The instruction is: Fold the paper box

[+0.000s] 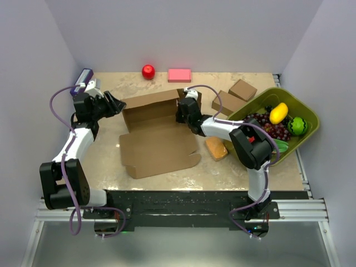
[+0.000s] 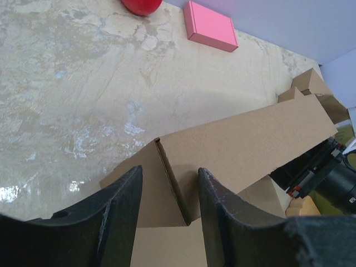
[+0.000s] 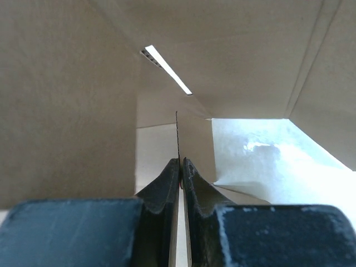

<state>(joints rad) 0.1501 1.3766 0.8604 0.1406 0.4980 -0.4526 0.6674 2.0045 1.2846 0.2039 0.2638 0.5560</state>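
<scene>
The paper box (image 1: pixel 158 147) lies mid-table as a brown cardboard sheet. Its back wall and both side flaps stand up, and its front panel lies flat. At the box's left rear corner, my left gripper (image 1: pixel 119 104) is open. In the left wrist view its fingers (image 2: pixel 169 171) stand on either side of the upright corner fold of the box (image 2: pixel 245 139), with a gap on each side. At the right rear corner, my right gripper (image 1: pixel 181 111) is shut. In the right wrist view its jaws (image 3: pixel 181 161) pinch the thin edge of a flap inside the box (image 3: pixel 67 100).
A red apple (image 1: pixel 148 71) and a pink box (image 1: pixel 179 75) sit at the back edge. Two small brown boxes (image 1: pixel 242 89) (image 1: pixel 228 103) lie right of the paper box, beside a green basket (image 1: pixel 278 90) of fruit. An orange block (image 1: pixel 216 148) lies under my right arm.
</scene>
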